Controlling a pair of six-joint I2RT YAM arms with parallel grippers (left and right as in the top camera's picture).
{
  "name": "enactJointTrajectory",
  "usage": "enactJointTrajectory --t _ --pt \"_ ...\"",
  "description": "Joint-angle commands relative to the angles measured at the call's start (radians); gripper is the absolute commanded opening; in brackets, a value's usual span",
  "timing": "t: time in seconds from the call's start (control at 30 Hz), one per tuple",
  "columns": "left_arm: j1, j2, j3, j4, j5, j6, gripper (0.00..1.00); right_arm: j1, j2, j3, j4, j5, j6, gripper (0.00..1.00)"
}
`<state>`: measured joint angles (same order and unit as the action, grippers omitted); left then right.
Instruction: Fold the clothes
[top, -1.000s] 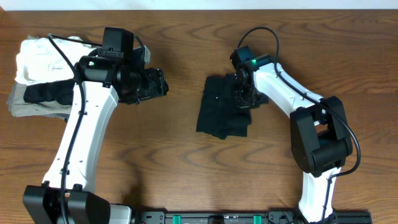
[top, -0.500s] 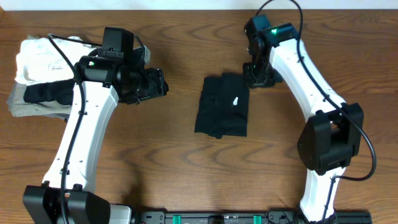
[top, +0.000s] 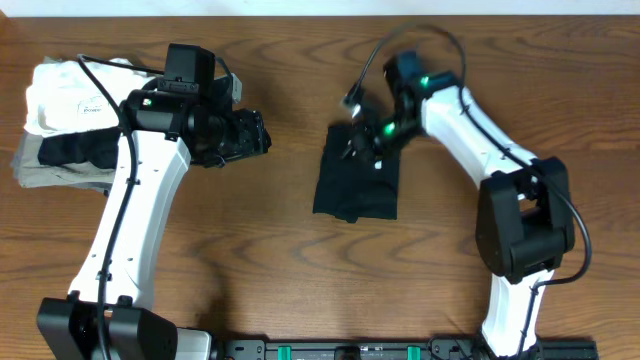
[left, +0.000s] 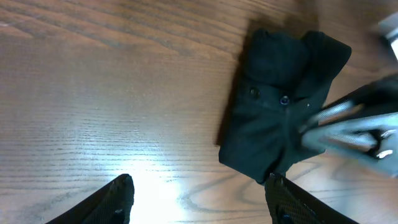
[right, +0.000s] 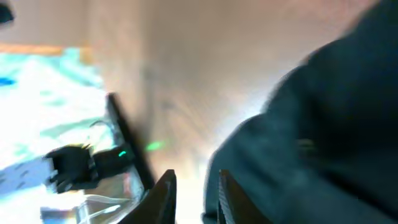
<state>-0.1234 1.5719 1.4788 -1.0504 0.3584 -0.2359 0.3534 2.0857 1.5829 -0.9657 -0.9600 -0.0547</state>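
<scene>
At bench (top: 250, 250) centre, slightly toward the right arm: black T-shirt (top: 357, 185), folded into a compact rectangle-like bundle, lying flat on the wood. Left wrist view shows the same bundle (left: 280, 124) with two rounded lobes at its far end and a few tiny pale marks on the cloth.

Right tool (top: 365, 140): over the far edge of the T-shirt, motion-blurred in the overhead view; a green light glows on the arm just beside it. Contact with the cloth: cannot tell. Right wrist view, also blurred, shows the right tool (right: 194, 193) with its fingers (right: 165, 193) set a narrow gap apart, pale bench showing through the gap, nothing seen between them. Dark fabric (right: 323, 124) fills the right side of that view.

Left tool (top: 250, 135): well apart from the T-shirt, to its left. Left wrist view shows the left tool (left: 202, 199) spread wide, empty, bare wood between the fingertips (left: 121, 193).

Far left corner of bench: stack of folded garments, white garment (top: 70, 95) on top, grey garment (top: 35, 170) beneath, a dark piece (top: 75, 150) lying across them.
</scene>
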Motion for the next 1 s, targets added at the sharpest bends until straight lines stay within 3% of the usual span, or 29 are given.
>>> enactJointTrajectory --t 0.0,0.23,0.4,0.53,0.63,0.77,0.97 --pt "0.003 0.005 -0.006 -0.004 -0.013 0.006 0.70 0.022 -0.015 -0.113 0.060 -0.215 -0.022 0.24" --pt "0.003 0.005 -0.006 -0.004 -0.013 0.006 0.70 0.001 -0.015 -0.270 0.134 -0.193 0.010 0.26" --pt "0.003 0.005 -0.008 -0.004 -0.013 0.006 0.70 -0.053 -0.015 -0.289 0.137 -0.016 0.091 0.28" --pt "0.003 0.005 -0.009 -0.004 -0.013 0.006 0.70 -0.099 -0.015 -0.289 0.163 0.158 0.136 0.37" --pt "0.003 0.005 -0.009 -0.004 -0.013 0.008 0.70 -0.127 -0.015 -0.289 0.171 0.160 0.135 0.36" --pt "0.003 0.005 -0.009 -0.008 -0.013 0.029 0.70 -0.158 -0.018 -0.287 0.168 0.103 0.136 0.24" --pt "0.003 0.005 -0.009 -0.008 -0.013 0.037 0.70 -0.201 -0.092 -0.230 0.161 -0.080 0.134 0.24"
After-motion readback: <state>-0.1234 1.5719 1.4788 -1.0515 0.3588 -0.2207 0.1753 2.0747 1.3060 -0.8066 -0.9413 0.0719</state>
